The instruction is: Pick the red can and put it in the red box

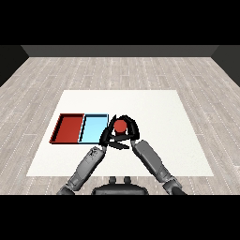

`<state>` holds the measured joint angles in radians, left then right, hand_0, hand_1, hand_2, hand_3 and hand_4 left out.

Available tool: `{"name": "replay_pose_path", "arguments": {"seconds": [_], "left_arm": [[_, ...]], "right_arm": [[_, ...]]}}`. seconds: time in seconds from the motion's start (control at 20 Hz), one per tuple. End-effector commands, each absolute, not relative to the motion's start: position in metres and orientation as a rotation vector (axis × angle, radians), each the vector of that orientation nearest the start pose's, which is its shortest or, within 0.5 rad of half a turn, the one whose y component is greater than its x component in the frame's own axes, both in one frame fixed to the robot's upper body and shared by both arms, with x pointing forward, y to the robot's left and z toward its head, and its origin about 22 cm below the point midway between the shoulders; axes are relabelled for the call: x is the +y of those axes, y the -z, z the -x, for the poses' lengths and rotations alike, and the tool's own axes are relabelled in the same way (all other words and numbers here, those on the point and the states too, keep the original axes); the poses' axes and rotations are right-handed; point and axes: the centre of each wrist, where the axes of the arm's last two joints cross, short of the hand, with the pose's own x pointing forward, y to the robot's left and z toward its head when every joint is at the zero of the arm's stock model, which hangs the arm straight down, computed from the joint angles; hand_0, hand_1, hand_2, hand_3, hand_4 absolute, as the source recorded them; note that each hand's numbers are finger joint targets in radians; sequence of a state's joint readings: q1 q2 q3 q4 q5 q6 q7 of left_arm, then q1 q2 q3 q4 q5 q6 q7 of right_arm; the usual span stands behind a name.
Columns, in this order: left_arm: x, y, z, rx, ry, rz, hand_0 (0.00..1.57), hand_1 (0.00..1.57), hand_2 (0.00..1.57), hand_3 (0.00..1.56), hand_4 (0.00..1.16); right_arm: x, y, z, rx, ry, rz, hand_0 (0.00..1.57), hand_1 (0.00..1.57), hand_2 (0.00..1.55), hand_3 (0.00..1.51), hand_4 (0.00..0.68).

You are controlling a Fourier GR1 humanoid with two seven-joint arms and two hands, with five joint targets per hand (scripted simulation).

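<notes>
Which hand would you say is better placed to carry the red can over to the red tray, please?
Probably the right hand: it curls round the red can, just right of the light blue tray. The left hand sits close beside it, nearer the red tray.

There was 1 red can [120, 125] in view. There were 2 trays on the 1 white table [159, 117]: 1 red tray [68, 128] and 1 light blue tray [93, 129]. There were 2 black hands, a left hand [106, 138] and a right hand [131, 129], each on 1 of 2 grey forearms.
</notes>
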<state>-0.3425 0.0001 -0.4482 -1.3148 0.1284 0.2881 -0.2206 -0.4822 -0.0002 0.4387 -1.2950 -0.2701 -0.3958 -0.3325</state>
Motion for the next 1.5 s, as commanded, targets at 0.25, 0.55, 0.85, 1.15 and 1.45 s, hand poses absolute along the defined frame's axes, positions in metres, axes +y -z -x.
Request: {"name": "replay_pose_path", "arguments": {"seconds": [0.25,0.55,0.85,1.15,1.45], "left_arm": [[0.074,-0.029,-0.28,-1.775,0.277,0.229,0.0,0.0,0.0,0.0,0.0],[0.069,-0.021,-0.296,-1.809,0.239,0.234,0.0,0.0,0.0,0.0,0.0],[0.065,-0.024,-0.289,-1.785,0.234,0.155,1.3,1.3,1.32,1.25,0.86],[0.052,-0.022,-0.285,-1.741,0.235,0.101,1.57,1.57,1.54,1.45,1.0],[0.052,-0.049,-0.295,-1.776,0.201,0.082,1.57,1.57,1.5,1.34,0.86]], "right_arm": [[-0.054,-0.048,-0.302,-1.967,-0.072,-0.365,1.44,1.44,1.43,1.38,0.595],[-0.044,-0.06,-0.304,-1.974,-0.069,-0.345,1.46,1.46,1.45,1.4,0.523],[-0.051,-0.067,-0.302,-1.977,-0.059,-0.388,1.51,1.51,1.46,1.4,0.528],[-0.057,-0.056,-0.288,-1.988,-0.069,-0.405,1.47,1.47,1.44,1.39,0.561],[-0.051,-0.041,-0.287,-1.995,-0.037,-0.401,1.52,1.52,1.45,1.39,0.541]]}}
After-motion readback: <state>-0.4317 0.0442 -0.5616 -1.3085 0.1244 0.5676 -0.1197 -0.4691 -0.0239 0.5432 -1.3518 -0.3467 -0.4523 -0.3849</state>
